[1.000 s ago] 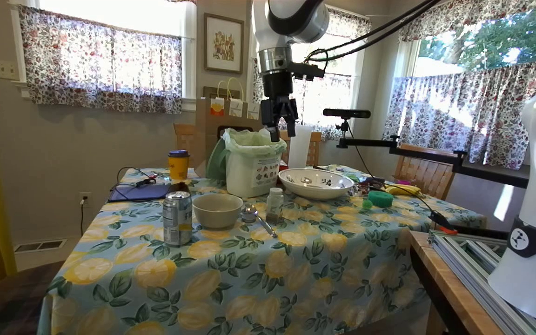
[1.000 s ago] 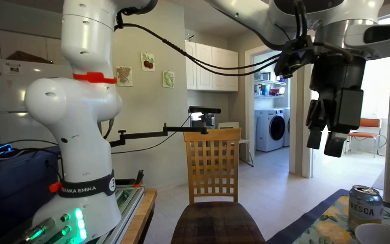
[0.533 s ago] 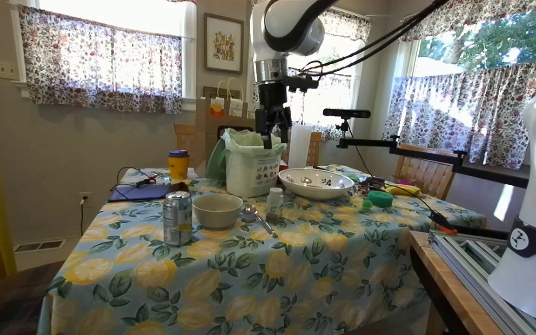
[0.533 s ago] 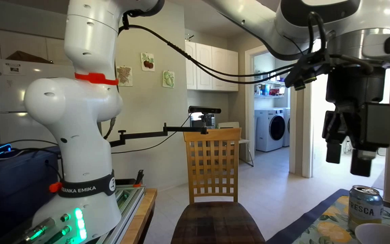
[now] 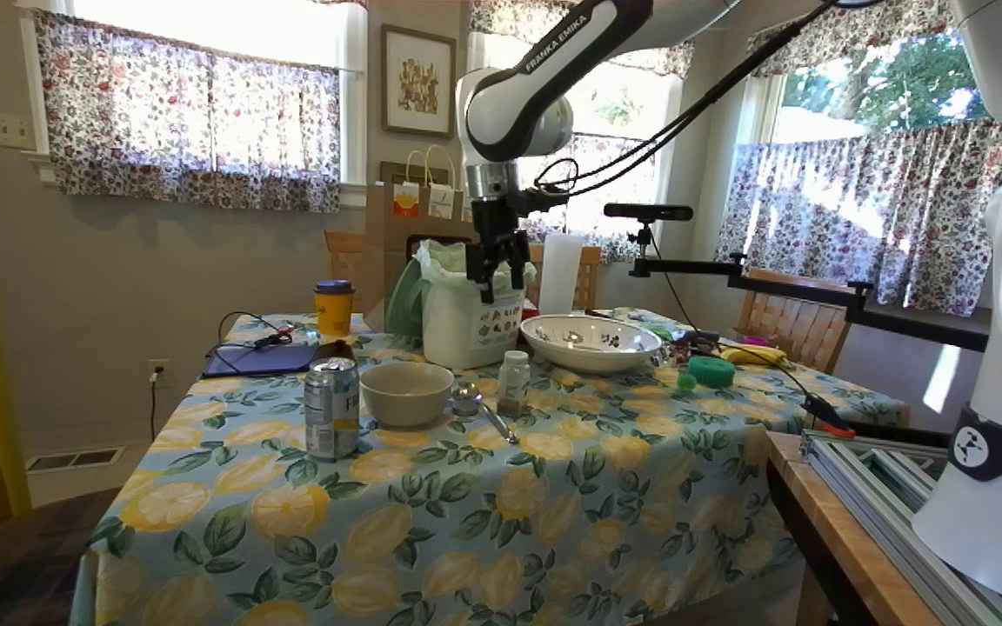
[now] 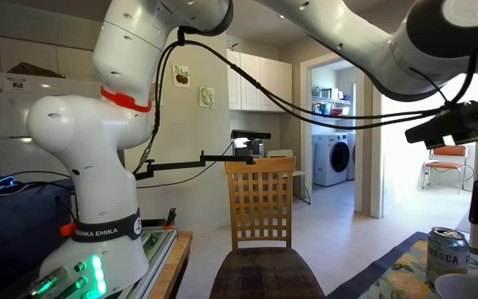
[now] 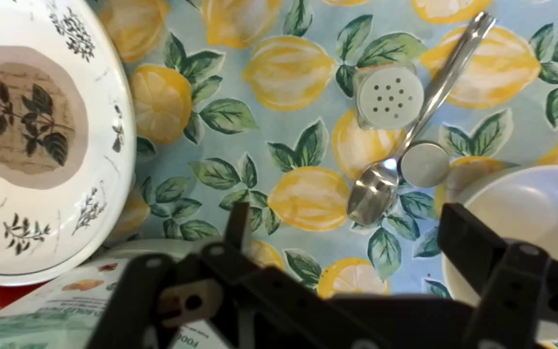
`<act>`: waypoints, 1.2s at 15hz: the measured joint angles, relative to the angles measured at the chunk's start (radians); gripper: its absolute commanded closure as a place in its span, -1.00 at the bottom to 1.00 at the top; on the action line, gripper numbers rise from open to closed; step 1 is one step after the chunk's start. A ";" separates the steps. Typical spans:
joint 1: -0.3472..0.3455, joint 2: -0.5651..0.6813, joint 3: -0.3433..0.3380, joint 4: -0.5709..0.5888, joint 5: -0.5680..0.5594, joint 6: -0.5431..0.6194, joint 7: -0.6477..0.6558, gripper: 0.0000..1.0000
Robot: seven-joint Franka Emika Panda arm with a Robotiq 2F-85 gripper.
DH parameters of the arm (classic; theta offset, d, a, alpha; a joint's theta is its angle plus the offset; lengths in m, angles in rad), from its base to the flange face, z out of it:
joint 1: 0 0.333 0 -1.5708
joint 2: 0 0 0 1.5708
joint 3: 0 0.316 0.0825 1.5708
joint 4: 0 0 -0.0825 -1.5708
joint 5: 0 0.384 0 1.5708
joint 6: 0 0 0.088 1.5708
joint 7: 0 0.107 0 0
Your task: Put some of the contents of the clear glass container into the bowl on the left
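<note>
The clear container (image 5: 514,382) stands upright on the table with dark contents low inside. Its white perforated lid shows in the wrist view (image 7: 389,97). The small beige bowl (image 5: 405,391) stands to its left and shows at the right of the wrist view (image 7: 540,208). A corner of it shows in an exterior view (image 6: 469,286). My gripper (image 5: 502,289) is open and empty, above the table and higher than the container. In the wrist view, the fingers (image 7: 345,223) are wide apart with only tablecloth between them. The container lies beyond the fingertips, not between them.
A metal spoon (image 7: 446,80) and a small round grey disc (image 7: 425,164) lie beside the container. A can (image 5: 332,409) stands left of the beige bowl. A lined white bin (image 5: 466,326) rises behind, close to the gripper. A large patterned bowl (image 5: 592,352) sits right of it.
My gripper has moved down and slightly left towards the table in an exterior view, staying open. The objects on the table have not moved.
</note>
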 measured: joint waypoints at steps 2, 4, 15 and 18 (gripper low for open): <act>-0.009 0.040 0.000 0.028 0.000 -0.018 -0.008 -1.00; -0.010 0.062 0.001 0.034 0.000 -0.036 -0.015 -1.00; 0.005 0.076 0.040 -0.010 0.000 -0.114 -0.065 -1.00; 0.016 0.063 0.032 -0.012 -0.035 -0.122 -0.064 -1.00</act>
